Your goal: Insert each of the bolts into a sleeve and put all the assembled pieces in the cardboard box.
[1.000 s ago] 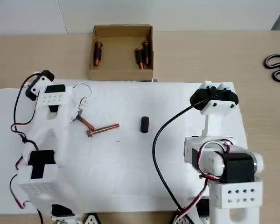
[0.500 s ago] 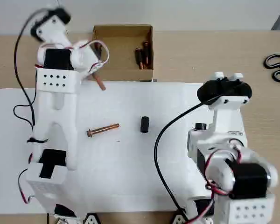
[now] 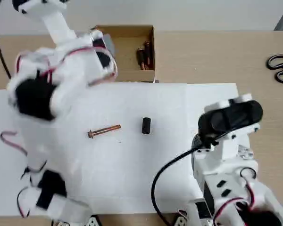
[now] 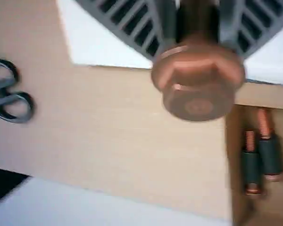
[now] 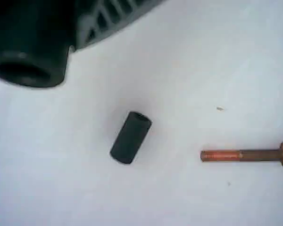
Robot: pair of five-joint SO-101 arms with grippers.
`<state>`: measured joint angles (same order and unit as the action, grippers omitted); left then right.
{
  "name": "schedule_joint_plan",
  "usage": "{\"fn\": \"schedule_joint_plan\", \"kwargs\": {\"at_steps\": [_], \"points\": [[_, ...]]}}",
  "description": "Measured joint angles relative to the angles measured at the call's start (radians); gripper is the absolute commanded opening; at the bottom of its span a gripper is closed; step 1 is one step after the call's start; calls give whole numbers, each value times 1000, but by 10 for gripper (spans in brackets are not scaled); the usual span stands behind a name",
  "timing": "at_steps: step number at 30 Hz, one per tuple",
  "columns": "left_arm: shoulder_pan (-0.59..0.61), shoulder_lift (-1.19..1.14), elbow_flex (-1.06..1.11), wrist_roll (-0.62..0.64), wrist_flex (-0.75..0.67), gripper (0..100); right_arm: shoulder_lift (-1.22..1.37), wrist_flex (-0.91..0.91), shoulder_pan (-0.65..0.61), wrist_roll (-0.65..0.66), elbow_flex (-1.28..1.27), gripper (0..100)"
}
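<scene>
- Step in hand, as judged: mating one bolt with one sleeve. Each arm carries its half and the two halves are not yet joined.
- Left gripper (image 4: 198, 21): clamped on the shank of the held bolt (image 4: 198, 84), whose hexagonal head faces the wrist camera.
- Right gripper (image 5: 42, 19): appears closed round the held sleeve (image 5: 29, 59), with the open bore visible at its end.
- Left arm (image 3: 61, 61): raised high over the table's far left, beside the cardboard box (image 3: 127, 52).
- Right arm (image 3: 226, 141): stands on the near right of the white sheet (image 3: 132, 179), well apart from the left arm.
- Two assembled pieces (image 3: 144, 56) lie at the box's right side.
- A loose bolt (image 3: 104, 131) and a loose sleeve (image 3: 146, 125) lie near each other mid-sheet, not touching.
- Next move calls for bringing the grippers together, with the bolt's shank in line with the sleeve's bore. A skewed approach risks jamming at the rim.
- Scissors (image 3: 280, 66) lie on the bare table, far right.
</scene>
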<state>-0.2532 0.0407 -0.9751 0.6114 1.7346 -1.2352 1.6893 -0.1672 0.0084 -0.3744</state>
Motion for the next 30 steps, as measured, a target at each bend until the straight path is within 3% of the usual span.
{"fn": "schedule_joint_plan", "kwargs": {"at_steps": [5,11,20,25,30], "points": [[-37,238,216,-3,2,6,-98,-58,-3,0,-147,2],[-40,559,624,37,-26,6,-212,-212,-37,0,-393,2],[-40,1119,1327,98,-431,6,-503,-364,-288,2,-706,2],[-41,1419,1688,98,-643,6,-560,-397,-354,3,-764,2],[-43,1623,1930,98,-753,6,-563,-474,-408,3,-784,2]]}}
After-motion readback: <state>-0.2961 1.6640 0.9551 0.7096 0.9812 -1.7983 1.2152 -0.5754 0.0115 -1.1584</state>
